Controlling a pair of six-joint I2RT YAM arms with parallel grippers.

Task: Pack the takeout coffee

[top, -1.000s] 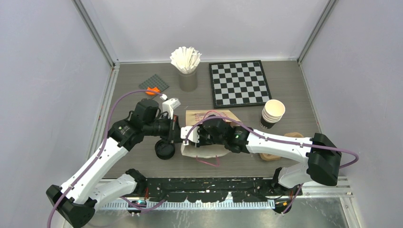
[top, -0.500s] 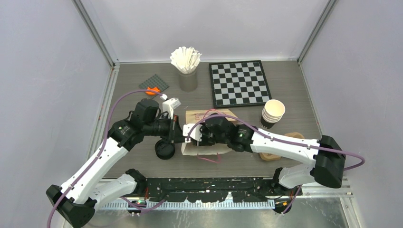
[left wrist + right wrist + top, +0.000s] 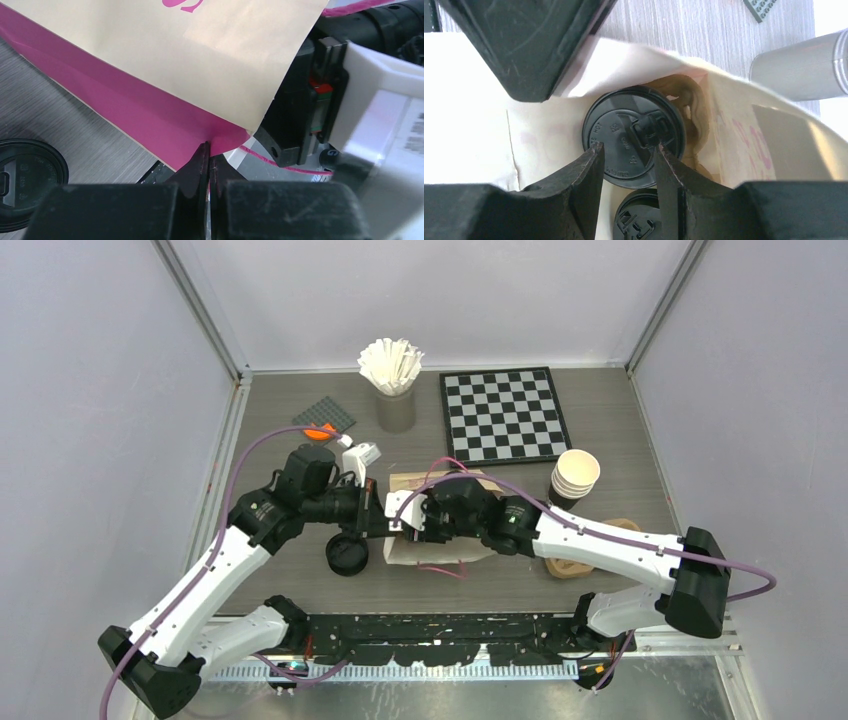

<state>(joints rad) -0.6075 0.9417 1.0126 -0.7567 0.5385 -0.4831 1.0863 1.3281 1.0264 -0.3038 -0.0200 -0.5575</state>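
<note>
Left gripper (image 3: 209, 153): clenched on paper bag (image 3: 200, 60) edge. Right gripper (image 3: 628, 150): jaws parted, grasping nothing, inside bag; lidded coffee cup (image 3: 624, 120) just beyond fingertips.

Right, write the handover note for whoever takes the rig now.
Left gripper: shut on the bag rim.
Right gripper: open, in the bag mouth, over a lidded cup.
Done: that cup and a second cup sit inside the bag.
Left: a loose black lid lies on the table beside the bag.
</note>
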